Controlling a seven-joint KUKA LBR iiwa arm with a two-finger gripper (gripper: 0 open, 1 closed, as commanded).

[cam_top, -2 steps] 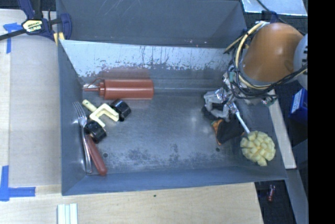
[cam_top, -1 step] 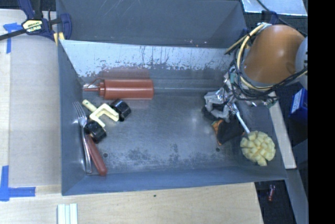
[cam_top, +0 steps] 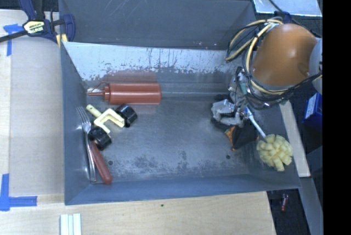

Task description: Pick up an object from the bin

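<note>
**A cramped reach by the right wall**

The gripper (cam_top: 229, 114) hung low at the right side of the bin (cam_top: 164, 182), just above a small dark-and-orange piece (cam_top: 237, 138) on the floor. We could not tell whether its jaws were open or closed. We judged that a descent might clip the sloping right wall, or push the piece toward the knobbly yellow lump (cam_top: 274, 151) nearby. The piece looked small and angular, dark with an orange tip, and a thin pale stick (cam_top: 258, 130) slanted beside it.
</note>
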